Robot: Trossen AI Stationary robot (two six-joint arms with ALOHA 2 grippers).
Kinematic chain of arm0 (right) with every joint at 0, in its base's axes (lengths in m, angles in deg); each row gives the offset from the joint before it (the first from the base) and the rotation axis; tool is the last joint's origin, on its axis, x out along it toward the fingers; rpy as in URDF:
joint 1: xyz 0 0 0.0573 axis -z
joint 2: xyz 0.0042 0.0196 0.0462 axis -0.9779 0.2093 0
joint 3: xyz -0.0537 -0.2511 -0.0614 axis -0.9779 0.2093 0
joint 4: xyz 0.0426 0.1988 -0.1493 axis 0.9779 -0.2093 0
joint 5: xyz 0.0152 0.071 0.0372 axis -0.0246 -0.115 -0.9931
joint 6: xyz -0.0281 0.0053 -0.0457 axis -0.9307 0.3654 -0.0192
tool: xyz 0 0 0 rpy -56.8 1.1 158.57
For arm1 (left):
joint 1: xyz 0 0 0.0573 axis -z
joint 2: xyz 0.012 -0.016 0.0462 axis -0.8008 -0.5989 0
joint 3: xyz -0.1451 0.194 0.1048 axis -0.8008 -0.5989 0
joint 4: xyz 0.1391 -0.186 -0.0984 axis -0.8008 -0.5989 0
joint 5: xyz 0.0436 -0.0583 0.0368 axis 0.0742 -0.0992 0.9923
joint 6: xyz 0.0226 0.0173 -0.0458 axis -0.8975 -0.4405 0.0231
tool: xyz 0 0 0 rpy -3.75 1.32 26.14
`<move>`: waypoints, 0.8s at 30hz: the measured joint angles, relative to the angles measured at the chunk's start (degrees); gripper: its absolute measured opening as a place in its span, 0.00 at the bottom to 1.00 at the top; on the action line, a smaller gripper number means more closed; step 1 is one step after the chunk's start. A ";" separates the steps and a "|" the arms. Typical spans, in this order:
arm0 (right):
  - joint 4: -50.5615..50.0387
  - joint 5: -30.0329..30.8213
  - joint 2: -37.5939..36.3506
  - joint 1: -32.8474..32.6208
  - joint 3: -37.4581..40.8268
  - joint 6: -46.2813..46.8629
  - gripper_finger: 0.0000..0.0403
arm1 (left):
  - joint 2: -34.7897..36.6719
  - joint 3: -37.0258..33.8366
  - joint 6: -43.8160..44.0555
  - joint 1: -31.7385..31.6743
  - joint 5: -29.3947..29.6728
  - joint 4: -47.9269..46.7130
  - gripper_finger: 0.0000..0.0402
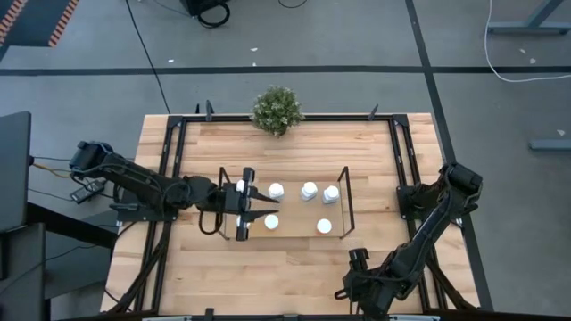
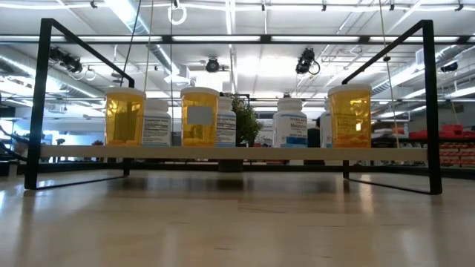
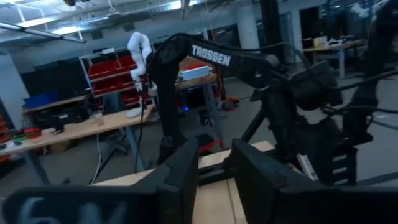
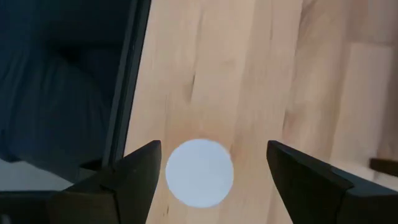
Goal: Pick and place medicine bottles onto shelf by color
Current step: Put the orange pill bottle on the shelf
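Shelf [image 1: 344, 201] holds seemingly seven medicine bottles [image 1: 309, 190].

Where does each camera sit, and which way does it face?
High: overhead, facing straight down on both arms and the shelf.
Low: at tabletop height, facing level through the shelf at the bottles; no arm.
Left wrist: on the left arm, facing past the left claw toward the right arm.
Right wrist: facing down past the right claw onto a white cap.
Shared: high and low both show the plant.
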 joint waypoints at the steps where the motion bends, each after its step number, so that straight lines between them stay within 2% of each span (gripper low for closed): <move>1: -0.01 -0.50 0.45 -0.01 0.00 0.00 0.75 | 0.00 0.00 -0.03 0.38 0.00 0.03 0.27; 13: 0.32 -0.35 1.40 -1.30 0.11 0.17 0.83 | 0.00 0.00 -0.24 3.70 0.10 -1.05 0.39; 24: 2.56 4.56 1.48 -4.38 4.13 2.00 0.83 | 0.00 0.02 -0.24 3.71 0.11 -2.28 0.37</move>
